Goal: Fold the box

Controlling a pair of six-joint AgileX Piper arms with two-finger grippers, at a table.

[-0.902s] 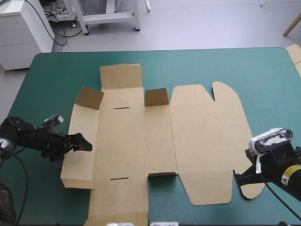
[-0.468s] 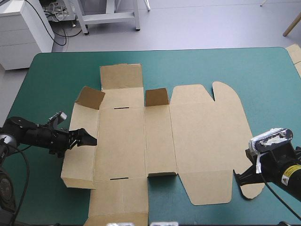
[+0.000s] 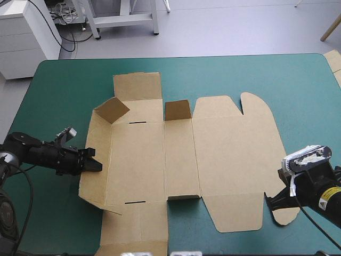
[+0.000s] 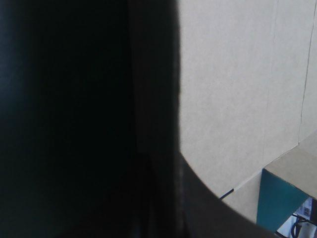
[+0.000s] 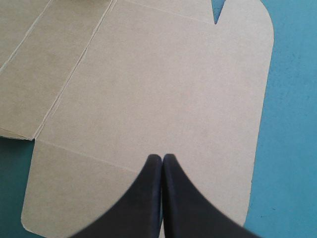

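Observation:
The brown box (image 3: 229,154) lies cut open on the teal-green cover, with its wide lid to the right. Its left wall panel (image 3: 98,144) is tilted up off the table. My left gripper (image 3: 96,166) is shut on that panel's outer edge. In the left wrist view a black finger (image 4: 74,124) fills most of the picture, with the board (image 4: 237,99) pressed close beside it. My right gripper (image 5: 162,157) is shut, its tips over the lid's near right corner (image 3: 285,216); nothing is between them.
Two small flaps stand up at the far side of the box (image 3: 113,109) (image 3: 177,110). An edge of pale board (image 3: 334,61) shows at the table's right edge. Bare teal-green cover (image 3: 240,74) runs along the far side and both ends.
My left gripper has gone from open to shut on the left wall's edge. That wall has tipped up from flat, and the far left flap has risen with it. The right arm is unmoved.

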